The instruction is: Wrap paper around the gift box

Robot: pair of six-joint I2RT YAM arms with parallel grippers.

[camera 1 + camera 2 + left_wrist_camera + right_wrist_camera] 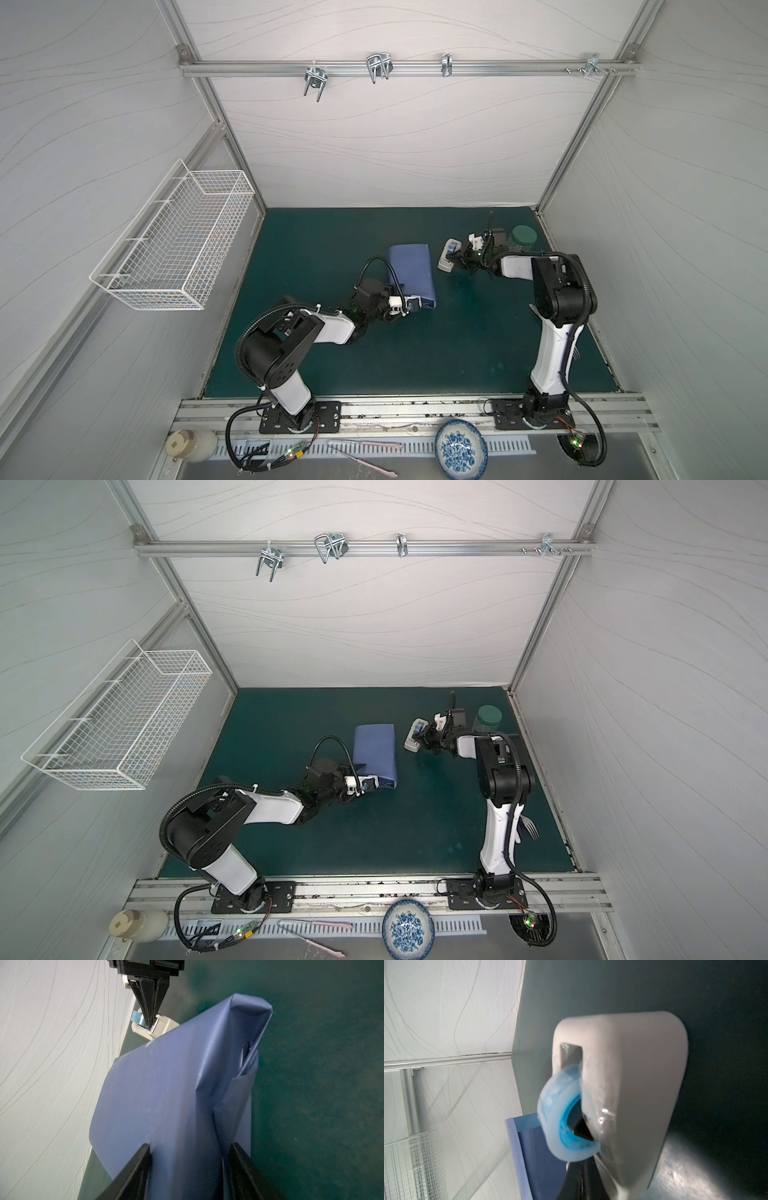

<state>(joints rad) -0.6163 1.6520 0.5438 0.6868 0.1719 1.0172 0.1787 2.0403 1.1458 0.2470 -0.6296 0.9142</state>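
I see the paper [411, 270] folded into a parcel at mid-frame on the green mat [332, 353]; I cannot make out the gift box under it. My left gripper [409, 306] is clamped across the parcel's lower end. My right gripper [457, 258], fingers together, has its tips at the tape dispenser [444, 266] just right of the parcel.

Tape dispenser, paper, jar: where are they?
tape dispenser [446, 265]: in a top view, white base
paper [411, 272]: in a top view, top face
jar [524, 235]: in a top view, green lid
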